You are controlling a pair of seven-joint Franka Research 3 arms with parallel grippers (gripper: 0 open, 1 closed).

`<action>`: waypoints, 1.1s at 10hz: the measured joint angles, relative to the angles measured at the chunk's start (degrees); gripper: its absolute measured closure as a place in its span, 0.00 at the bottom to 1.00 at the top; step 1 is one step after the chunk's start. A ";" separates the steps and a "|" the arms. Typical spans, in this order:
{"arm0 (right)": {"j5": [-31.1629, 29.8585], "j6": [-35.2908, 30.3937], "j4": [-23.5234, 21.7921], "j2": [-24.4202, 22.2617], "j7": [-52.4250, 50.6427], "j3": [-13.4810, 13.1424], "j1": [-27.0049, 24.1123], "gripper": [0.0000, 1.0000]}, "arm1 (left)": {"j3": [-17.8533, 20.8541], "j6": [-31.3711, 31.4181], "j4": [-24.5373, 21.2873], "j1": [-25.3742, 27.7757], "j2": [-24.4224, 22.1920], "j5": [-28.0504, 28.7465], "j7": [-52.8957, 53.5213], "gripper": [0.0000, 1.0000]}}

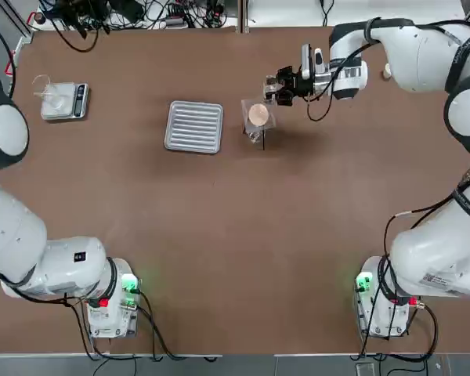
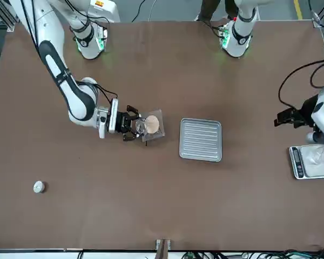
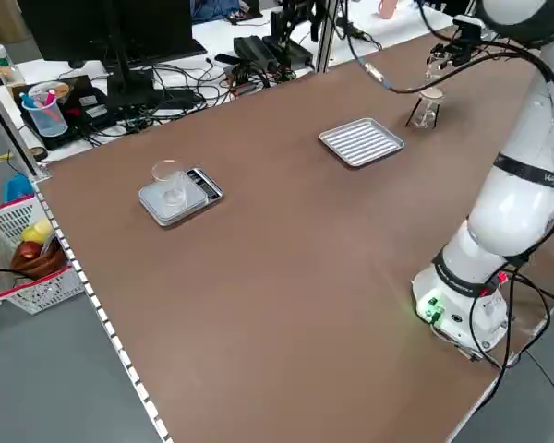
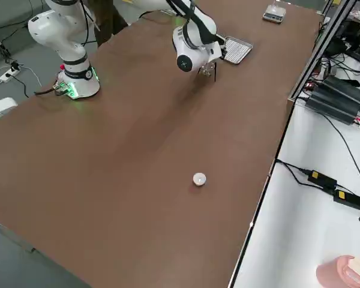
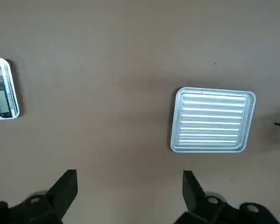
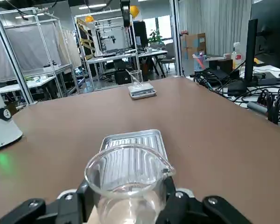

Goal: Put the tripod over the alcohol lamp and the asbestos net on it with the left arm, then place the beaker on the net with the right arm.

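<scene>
Holding beaker beside the net – right pincer clamped, left pincer wide

Surface [image 1: 219, 235]: plain brown top, both arm bases w/ green lights at the robot's edge. Room: cables and power bricks along the far edge, a white side bench w/ adapters, a monitor, metal-frame cells further back, a basket w/ fruit on the floor.

Right pincer [image 1: 280, 84] reaches in level, fingers closed tight on the beaker [image 6: 126, 179], which sits upright between them, spout rim up. Just past its fingertips is the asbestos net [image 1: 258, 115], tan centre up, lying on the tripod [image 3: 423, 111]; black legs show under it. Alcohol lamp [image 3: 427, 113] shows as clear glass betw. the legs, under the net. Beaker is at the net's edge on the pincer's side; can't tell if it touches the net. Ribbed metal tray [image 1: 194, 126] lies beyond the net from the right pincer, near but apart. Small white capped cylinder [image 2: 39, 186] well behind the right pincer, alone.

Left pincer [image 5: 129, 184]: fingers spread wide, nothing betw. them, held above the surface. Tray ahead of it to one side, scale [image 1: 65, 101] w/ a clear cup [image 3: 169, 182] on it to the other.
</scene>
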 joint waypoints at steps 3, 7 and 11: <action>3.21 2.61 -0.09 0.00 -1.54 0.00 2.80 0.41 | 0.43 -0.17 1.42 -1.41 -4.68 0.42 -6.73 0.01; 4.95 3.53 -0.99 0.00 -2.69 0.00 4.28 0.41 | 0.11 -1.24 1.68 -1.86 -3.66 0.45 -8.91 0.01; 5.28 5.15 -1.06 0.00 -2.95 -0.01 4.90 0.41 | 0.10 -1.26 1.74 -1.81 -3.34 0.46 -9.00 0.00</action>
